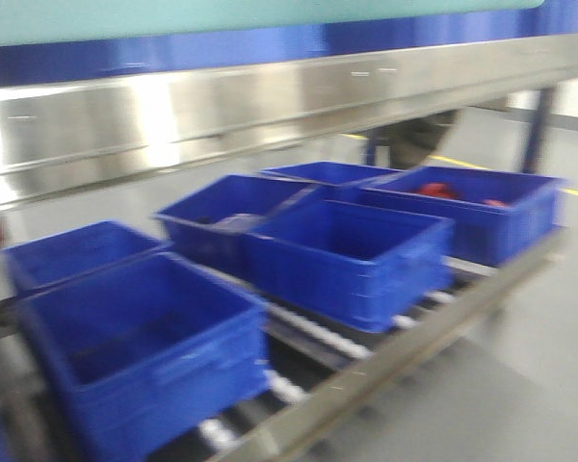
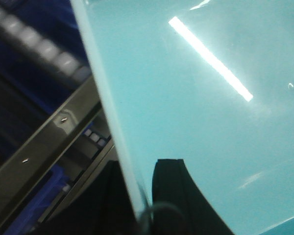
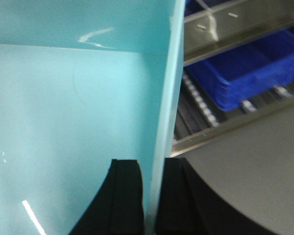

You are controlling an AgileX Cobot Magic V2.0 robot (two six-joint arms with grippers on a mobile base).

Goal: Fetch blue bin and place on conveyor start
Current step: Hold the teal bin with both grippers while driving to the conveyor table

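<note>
Several dark blue bins [image 1: 347, 255] stand in rows on a roller shelf [image 1: 318, 332]. The far right one holds red items [image 1: 438, 191]. A shiny steel rail [image 1: 270, 101] crosses above them. Right of the right gripper [image 3: 149, 205] lie another such bin, rollers [image 3: 201, 105] and grey floor [image 3: 255, 166]. Left of the left gripper [image 2: 137, 200] runs a metal bar [image 2: 44, 142].

Blur smeared the whole front view. The top edge cut off the pale tub [image 1: 222, 17], and the red things [image 1: 441, 191] in the far right bin [image 1: 501, 236] could not be made out.
</note>
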